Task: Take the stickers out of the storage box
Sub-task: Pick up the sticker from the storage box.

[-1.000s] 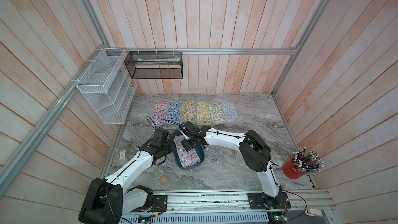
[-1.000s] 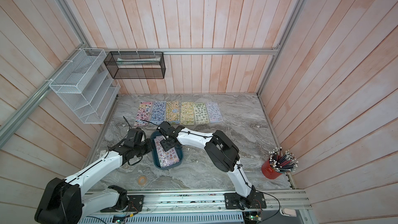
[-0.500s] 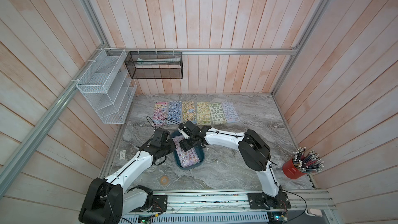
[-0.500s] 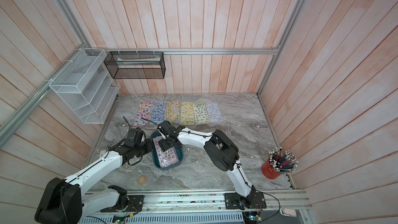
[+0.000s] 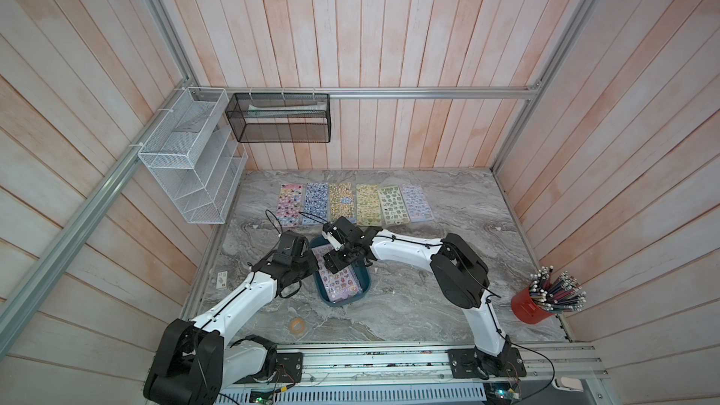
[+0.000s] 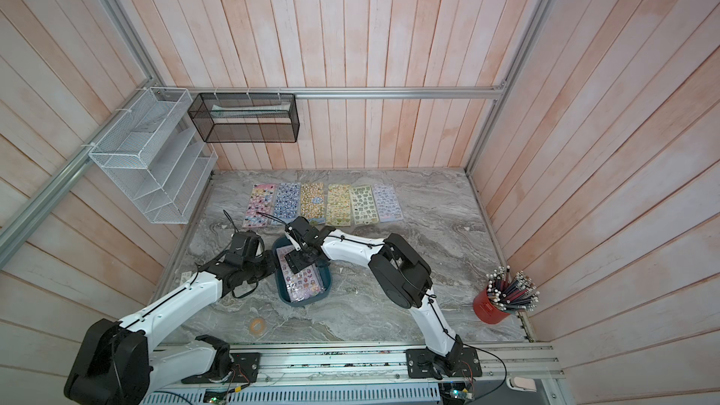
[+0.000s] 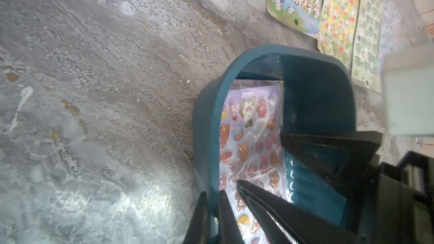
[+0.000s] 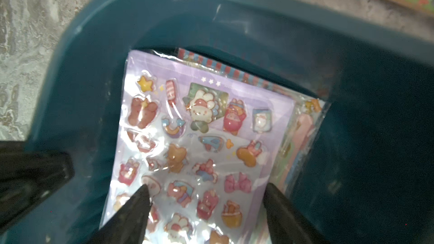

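**Asker:** Where is the storage box?

**Me:** The storage box (image 5: pixel 362 280) sits on the table (image 5: pixel 439 313) between my two arms. It is nearer my base rail than the row of six sheets (image 5: pixel 343 204), which lie flat side by side toward the back wall.

**Asker:** And the stickers?

**Me:** More stickers (image 5: pixel 340 286) lie stacked inside the box. On top is a lilac sheet (image 8: pixel 199 137) with bears, bows and a yellow star. A red-and-blue striped sheet (image 8: pixel 211 65) peeks out past its end, and other sheets show along one long side.

**Asker:** Your left pincer?

**Me:** My left pincer (image 7: pixel 212 201) is pressed together on the box's rim. One finger is outside the wall and one inside, with the teal plastic between them.

**Asker:** The right one?

**Me:** My right pincer (image 8: pixel 206 190) is spread wide, down in the box over the lilac sheet, and it pinches nothing. One fingertip (image 8: pixel 141 198) is over the sheet's face near a long edge, and the other is at the opposite edge. I cannot tell whether the tips touch the glossy wrap.

**Asker:** Anything else on the table?

**Me:** A red cup (image 5: pixel 530 307) full of pencils stands well apart at my right. A small tape ring (image 5: pixel 298 325) lies near the rail.
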